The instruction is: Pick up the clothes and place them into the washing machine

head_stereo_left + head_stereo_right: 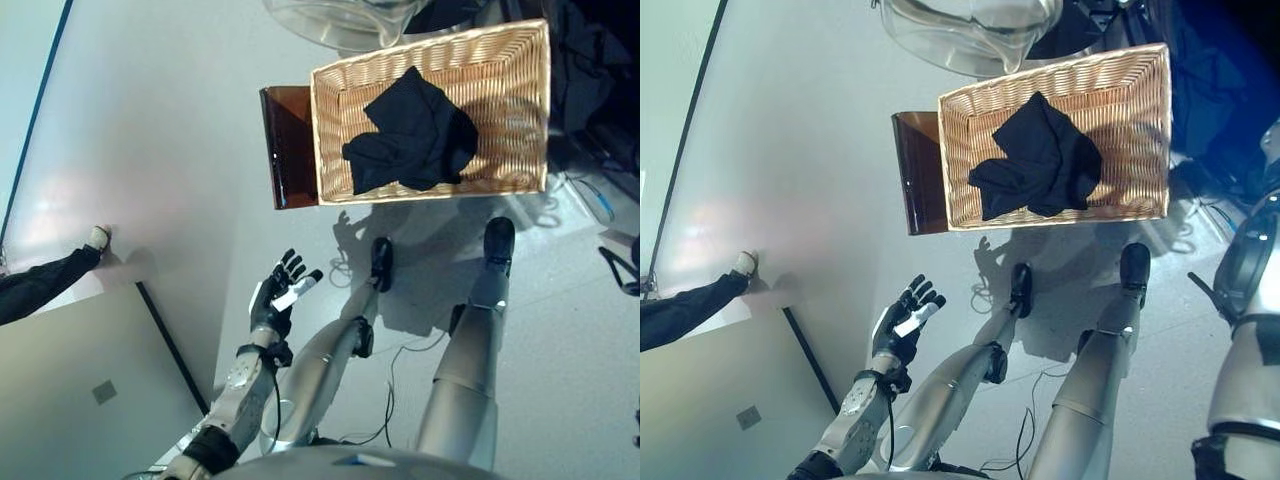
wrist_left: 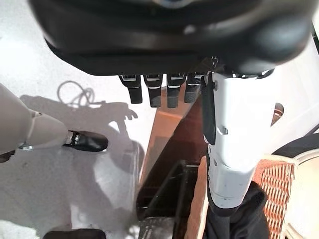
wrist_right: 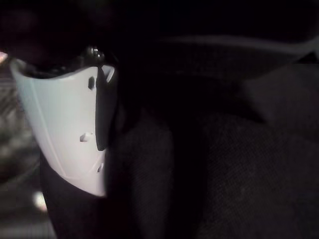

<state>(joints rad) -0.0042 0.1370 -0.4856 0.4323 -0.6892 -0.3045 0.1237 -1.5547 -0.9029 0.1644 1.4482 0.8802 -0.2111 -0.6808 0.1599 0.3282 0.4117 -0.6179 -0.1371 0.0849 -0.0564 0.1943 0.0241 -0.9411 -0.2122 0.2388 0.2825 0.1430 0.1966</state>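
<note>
Filling the upper right of the head views, a rectangular woven wicker basket (image 1: 332, 130) was seen on a brown stand, with a brown translucent plastic panel (image 1: 290, 150) at its left side. A crumpled black garment (image 1: 415, 135) lay inside it. The left hand (image 1: 275, 300) was held over bare floor, fingers spread, grasping nothing. The right hand (image 3: 65, 139) was shown against dark cloth; its grip could not be told.

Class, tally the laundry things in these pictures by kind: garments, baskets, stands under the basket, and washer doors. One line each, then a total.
Dark garments: 1
Wicker baskets: 1
Brown stands: 1
Clear washer doors: 1
Total: 4
</note>
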